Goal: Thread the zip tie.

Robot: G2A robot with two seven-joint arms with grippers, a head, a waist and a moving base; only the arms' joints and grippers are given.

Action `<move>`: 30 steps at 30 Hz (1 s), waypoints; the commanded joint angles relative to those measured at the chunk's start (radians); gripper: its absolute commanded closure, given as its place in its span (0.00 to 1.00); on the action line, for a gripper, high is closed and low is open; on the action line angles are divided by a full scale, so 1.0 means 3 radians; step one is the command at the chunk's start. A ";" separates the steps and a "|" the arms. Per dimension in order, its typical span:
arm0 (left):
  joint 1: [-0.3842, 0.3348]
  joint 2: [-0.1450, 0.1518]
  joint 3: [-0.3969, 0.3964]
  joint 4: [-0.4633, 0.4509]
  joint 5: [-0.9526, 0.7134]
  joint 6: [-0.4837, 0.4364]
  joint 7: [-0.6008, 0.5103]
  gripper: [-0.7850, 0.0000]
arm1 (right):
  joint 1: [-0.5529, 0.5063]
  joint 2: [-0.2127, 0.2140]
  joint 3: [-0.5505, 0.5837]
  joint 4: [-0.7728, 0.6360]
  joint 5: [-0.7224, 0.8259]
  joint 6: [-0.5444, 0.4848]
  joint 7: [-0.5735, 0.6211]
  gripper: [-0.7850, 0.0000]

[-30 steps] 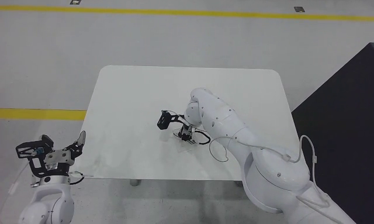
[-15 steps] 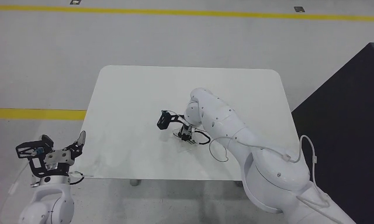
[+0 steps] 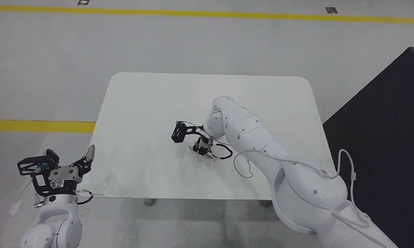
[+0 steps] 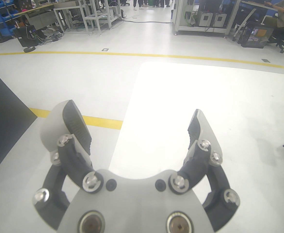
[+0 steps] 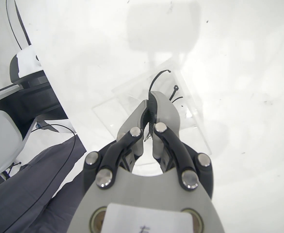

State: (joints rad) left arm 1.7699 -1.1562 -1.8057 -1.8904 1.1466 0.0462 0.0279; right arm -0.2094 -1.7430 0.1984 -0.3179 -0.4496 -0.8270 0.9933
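Two grippers: one at work near the middle of the bench [image 3: 149, 99], the other idle off its near left corner.
Right gripper [image 5: 151, 98]: clenched on the black zip tie [image 5: 157, 78], pinching the strap partway along, so a short curved length arches out past the fingertips.
Zip tie: held low over a clear plastic holder [image 5: 195, 120] that lies flat on the white bench. A small eyed end [image 5: 175, 88] sits in the holder just beside the strap's free tip, but it cannot be told whether it belongs to the same tie.
Left gripper [image 4: 132, 122]: released and empty, well apart from the tie.
Step in hand: by the look of it, steering the strap's tip toward the eye it must enter.
Doing it well: the tip likely needs to meet the eye straight on, so the wrist should turn until the curved end points along the slot, not across it. A slow, level advance seems wise, since the free length is springy and may flick aside on contact.
Grip: a firm pinch close to the tip would probably give better control.
Risk: the light holder may slide if pushed, and the eye may tip over if it is struck off-centre.
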 commanded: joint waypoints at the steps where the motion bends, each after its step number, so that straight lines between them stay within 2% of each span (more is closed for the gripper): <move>1: 0.0000 0.0000 0.0000 0.0000 0.0000 0.0000 0.0000 0.00 | 0.0006 0.0033 -0.0014 -0.0033 0.0010 -0.0066 -0.0067 1.00; 7: 0.0000 0.0000 0.0000 0.0000 0.0000 0.0000 0.0000 0.00 | 0.0024 0.0148 -0.0095 -0.0164 0.0064 -0.0211 -0.0211 1.00; 14: 0.0000 0.0000 0.0000 0.0000 0.0000 0.0000 0.0000 0.00 | -0.0023 0.0295 -0.0095 -0.0386 0.0094 -0.0193 -0.0194 1.00; 20: 0.0000 0.0000 0.0000 0.0000 0.0000 0.0000 0.0000 0.00 | -0.0040 0.0472 -0.0095 -0.0656 0.0143 -0.0243 -0.0244 1.00; 25: 0.0000 0.0000 0.0000 0.0000 0.0000 0.0000 0.0000 0.00 | 0.0028 0.0718 -0.0095 -0.0969 0.0217 -0.0472 -0.0473 1.00; 27: 0.0000 0.0000 0.0000 0.0000 0.0000 0.0000 0.0000 0.00 | 0.0050 0.0863 -0.0095 -0.1135 0.0246 -0.0618 -0.0618 1.00; 30: 0.0000 0.0000 0.0000 0.0000 0.0000 0.0000 0.0000 0.00 | 0.0060 0.1142 -0.0095 -0.1610 0.0515 -0.0618 -0.0618 1.00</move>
State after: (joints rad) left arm 1.7699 -1.1562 -1.8057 -1.8904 1.1466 0.0462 0.0279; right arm -0.1905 -1.4417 0.1700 -0.7306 -0.3358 -1.0146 0.8042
